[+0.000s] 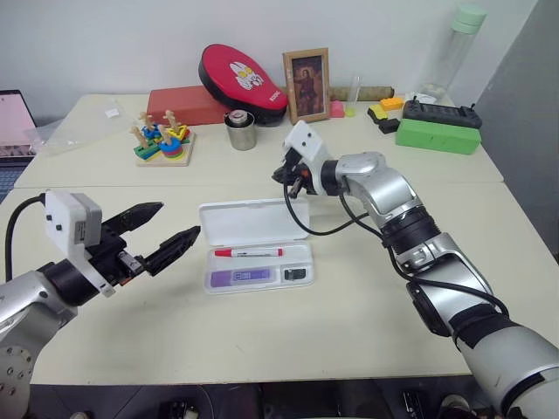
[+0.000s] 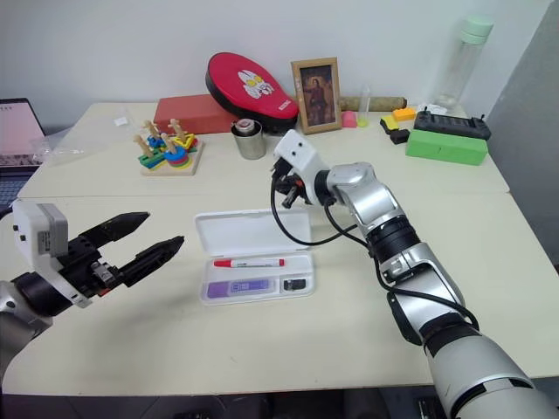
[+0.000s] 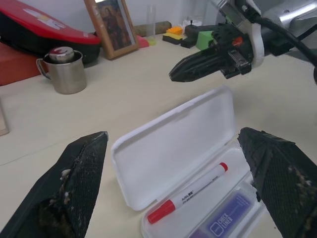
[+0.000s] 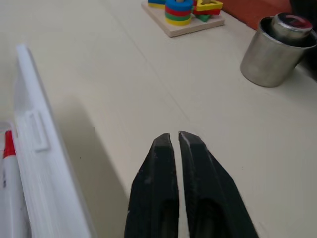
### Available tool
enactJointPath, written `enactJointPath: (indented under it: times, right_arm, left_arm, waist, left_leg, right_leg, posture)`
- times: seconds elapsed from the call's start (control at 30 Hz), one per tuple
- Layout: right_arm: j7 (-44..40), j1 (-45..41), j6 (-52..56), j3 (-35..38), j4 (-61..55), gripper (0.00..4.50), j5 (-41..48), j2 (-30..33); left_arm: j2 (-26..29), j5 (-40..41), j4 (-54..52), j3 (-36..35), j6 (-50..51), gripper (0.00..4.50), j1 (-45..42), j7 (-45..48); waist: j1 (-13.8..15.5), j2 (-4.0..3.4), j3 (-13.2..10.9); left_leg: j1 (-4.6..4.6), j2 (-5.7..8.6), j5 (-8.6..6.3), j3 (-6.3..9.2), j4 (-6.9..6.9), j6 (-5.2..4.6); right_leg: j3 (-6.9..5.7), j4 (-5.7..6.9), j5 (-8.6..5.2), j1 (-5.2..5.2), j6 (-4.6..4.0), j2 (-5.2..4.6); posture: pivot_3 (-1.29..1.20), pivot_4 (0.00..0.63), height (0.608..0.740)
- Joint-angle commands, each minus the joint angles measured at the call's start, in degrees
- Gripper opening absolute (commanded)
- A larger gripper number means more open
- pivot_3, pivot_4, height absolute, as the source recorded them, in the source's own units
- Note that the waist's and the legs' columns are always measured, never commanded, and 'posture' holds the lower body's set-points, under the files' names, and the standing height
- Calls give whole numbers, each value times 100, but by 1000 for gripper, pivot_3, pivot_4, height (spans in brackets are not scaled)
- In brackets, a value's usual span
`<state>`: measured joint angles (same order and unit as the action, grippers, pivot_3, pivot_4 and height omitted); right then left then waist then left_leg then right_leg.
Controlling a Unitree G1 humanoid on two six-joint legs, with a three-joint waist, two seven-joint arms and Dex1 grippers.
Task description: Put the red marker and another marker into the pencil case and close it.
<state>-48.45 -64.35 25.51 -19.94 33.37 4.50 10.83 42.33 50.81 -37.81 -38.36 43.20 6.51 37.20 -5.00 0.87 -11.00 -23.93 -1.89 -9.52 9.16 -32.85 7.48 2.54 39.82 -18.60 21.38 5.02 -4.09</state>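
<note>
Open on the pale desk (image 1: 367,314): the pencil case (image 1: 256,246), lid (image 1: 249,222) tipped back on the far side, tray toward the robot. Inside the tray, the red marker (image 1: 249,252) lying lengthwise along the far edge beside the lid, red cap toward the robot's left. Just nearer in the same tray, another marker (image 1: 239,277), lilac-purple and flat, parallel to the red marker, with a small dark object (image 1: 294,274) at its right end. Left of the case and apart from it, the left gripper (image 1: 158,234), 2 black fingers spread wide and empty, tips aimed at the case's left end. Behind the case's far right corner, just above the lid's edge, the right gripper (image 1: 289,175), 2 fingers (image 4: 163,163) pressed together with only a thin slit between, holding nothing; whether it touches the lid cannot be told. Farther back from the case: a steel cup (image 1: 240,130), a wooden stacking toy with coloured rings (image 1: 162,142), a red oval pouch (image 1: 242,80) leaning over a red box (image 1: 185,106), a framed picture (image 1: 307,85), a green block with a black case on top (image 1: 438,127), and a clear bottle with a pale green cap (image 1: 454,48). At the far left of the desk from the case, part of a laptop screen (image 1: 15,118).
</note>
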Motion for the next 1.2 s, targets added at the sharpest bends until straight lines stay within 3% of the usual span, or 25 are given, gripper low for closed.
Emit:
enactJointPath:
  times: [0.03,0.5,0.83,0.97,1.13,1.2]
  right_arm:
    - [-668,125,-93,-221,-657,26,-10,99]
    - [-2123,1420,-288,-982,-3149,26,-60,940]
    - [-1559,2060,-327,-1953,-2827,26,-1247,996]
    - [-1553,2164,-129,-1612,-2967,26,-1001,954]
    - [-1579,2287,245,-88,-3438,26,312,815]
    - [-1666,2290,495,341,-3621,378,730,942]
  left_arm:
    - [93,233,-231,-172,-42,4500,104,-63]
    - [739,642,-235,78,117,4500,340,488]
    - [1271,620,86,454,120,4500,64,1036]
    - [1340,575,182,556,127,4500,-17,1129]
    - [1355,456,356,787,97,4500,-219,1150]
    - [1357,420,405,868,87,4500,-310,1142]
  waist:
    - [3,-1,0]
    - [12,3,2]
    - [8,6,7]
    - [6,12,11]
    - [32,12,10]
    - [46,11,7]
  left_leg:
    - [0,0,0,-1,0,0]
    - [5,0,0,0,-1,1]
    - [15,-1,-1,-1,0,1]
    - [31,-1,0,-1,0,1]
    - [25,-1,3,-1,-1,6]
    - [7,-1,3,0,-2,6]
  right_leg:
    - [1,0,0,0,0,0]
    - [1,0,-1,-5,0,0]
    - [1,-5,-2,-12,0,0]
    - [2,-5,-3,-26,1,0]
    - [2,-6,-4,-26,4,0]
    - [1,-8,-2,-11,1,0]
  posture:
    - [0,150,740]
    - [0,150,740]
    - [0,150,740]
    - [0,150,740]
    - [0,150,740]
    - [0,150,740]
